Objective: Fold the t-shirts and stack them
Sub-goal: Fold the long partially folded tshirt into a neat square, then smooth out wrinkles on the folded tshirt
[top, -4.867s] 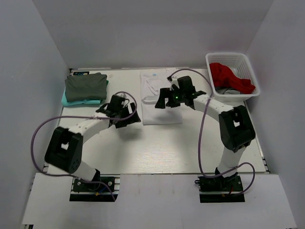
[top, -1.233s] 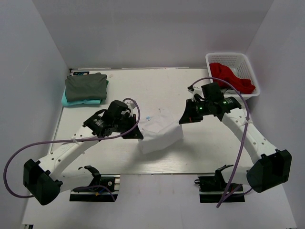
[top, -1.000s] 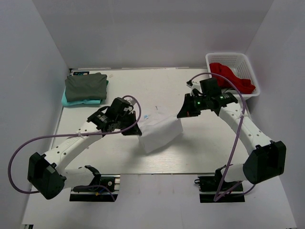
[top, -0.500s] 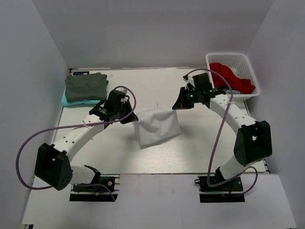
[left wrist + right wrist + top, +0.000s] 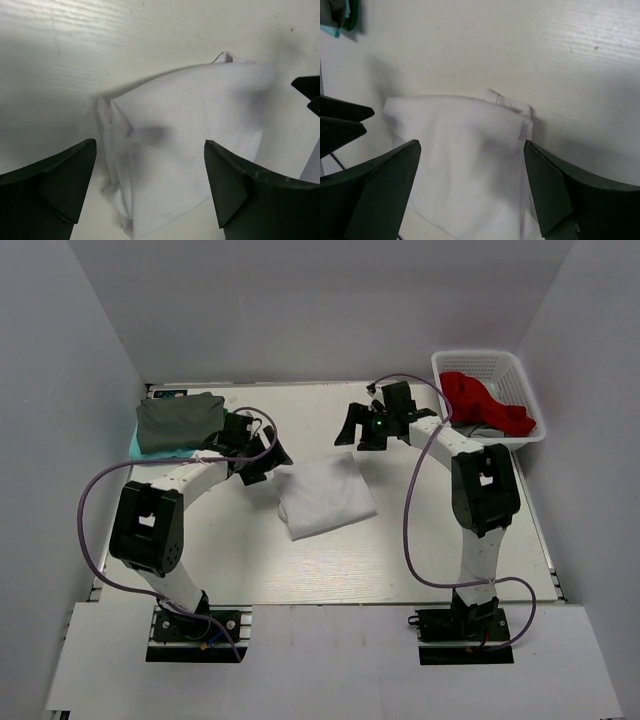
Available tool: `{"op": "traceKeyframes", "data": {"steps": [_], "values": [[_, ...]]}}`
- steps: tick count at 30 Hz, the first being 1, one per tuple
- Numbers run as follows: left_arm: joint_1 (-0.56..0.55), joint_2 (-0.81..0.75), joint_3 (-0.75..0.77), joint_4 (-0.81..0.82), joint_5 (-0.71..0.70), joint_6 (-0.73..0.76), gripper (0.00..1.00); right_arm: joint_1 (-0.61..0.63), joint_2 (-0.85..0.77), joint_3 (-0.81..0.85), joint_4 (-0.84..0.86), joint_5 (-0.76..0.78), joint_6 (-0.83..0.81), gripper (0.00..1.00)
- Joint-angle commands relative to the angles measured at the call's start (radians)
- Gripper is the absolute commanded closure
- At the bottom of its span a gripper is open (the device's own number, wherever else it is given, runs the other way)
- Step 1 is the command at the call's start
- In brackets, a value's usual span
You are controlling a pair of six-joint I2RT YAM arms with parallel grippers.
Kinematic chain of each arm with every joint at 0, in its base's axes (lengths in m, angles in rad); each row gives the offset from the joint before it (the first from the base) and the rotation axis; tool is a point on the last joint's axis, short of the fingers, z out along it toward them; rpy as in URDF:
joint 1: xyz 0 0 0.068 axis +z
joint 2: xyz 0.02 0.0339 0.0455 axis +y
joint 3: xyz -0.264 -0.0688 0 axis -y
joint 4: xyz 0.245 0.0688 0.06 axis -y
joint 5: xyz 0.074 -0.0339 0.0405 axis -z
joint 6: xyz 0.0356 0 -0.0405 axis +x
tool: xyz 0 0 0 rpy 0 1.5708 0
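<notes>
Three t-shirts on the table (image 5: 400, 550), noted from where I stood.

- **Item one:** white t-shirt (image 5: 322, 498), folded to a rough, slightly skewed rectangle. It lay flat mid-table, and its stacked layers showed along one edge in the left wrist view.
- **Items two and three:** dark grey t-shirt (image 5: 178, 418), folded, resting on the teal t-shirt (image 5: 137, 448) at the far left corner, well apart from the white one.
- **Left gripper** (image 5: 263, 462): jaws spread wide, holding nothing, poised just beside the white shirt's far left corner.
- **Right gripper** (image 5: 357, 436): likewise spread and empty, near the far right corner.
- **Also present:** a basket (image 5: 520, 365) at far right, red cloth (image 5: 480, 398) inside.

**Assessment:** the fold looked finished, and transfer to the pile appeared next.

**Advice:** each gripper should pinch every layer at its corner. They should lift level and together, keep the cloth taut without stretching, and lay it square on the grey shirt.
</notes>
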Motion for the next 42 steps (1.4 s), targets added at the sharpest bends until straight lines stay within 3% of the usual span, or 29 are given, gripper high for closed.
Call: {"op": "traceKeyframes", "data": {"steps": [1,8,11,13,18,21,25,32,37,42], "values": [[0.029,-0.032,0.09,0.043,0.046,0.035,0.0,-0.01,0.001,0.091,0.074,-0.004,-0.013,0.1],[0.007,-0.111,0.086,0.093,0.114,0.068,0.0,0.001,-0.186,-0.062,0.116,-0.017,-0.039,0.1],[-0.004,-0.113,0.036,0.223,0.303,0.052,0.0,0.007,-0.218,-0.152,0.17,-0.1,-0.013,0.1],[-0.004,-0.066,0.014,0.318,0.425,0.023,0.0,0.006,-0.217,-0.192,0.225,-0.128,0.014,0.1],[-0.004,0.062,0.014,0.333,0.46,0.01,0.0,0.015,-0.142,-0.214,0.368,-0.234,0.051,0.1],[0.021,0.151,0.023,0.353,0.51,0.01,0.0,0.013,-0.013,-0.163,0.428,-0.277,0.079,0.1],[0.053,0.261,0.032,0.327,0.471,0.065,0.0,0.0,0.149,-0.111,0.475,-0.245,0.143,0.1],[0.128,0.401,0.071,0.349,0.528,0.065,0.0,-0.01,0.208,-0.12,0.482,-0.108,0.154,0.1],[0.151,0.352,0.118,0.368,0.573,0.071,0.0,-0.008,0.175,-0.079,0.402,-0.088,0.093,0.1],[0.13,0.21,0.276,0.192,0.371,0.177,0.0,0.004,0.055,-0.013,0.314,-0.094,0.013,0.1]]}}
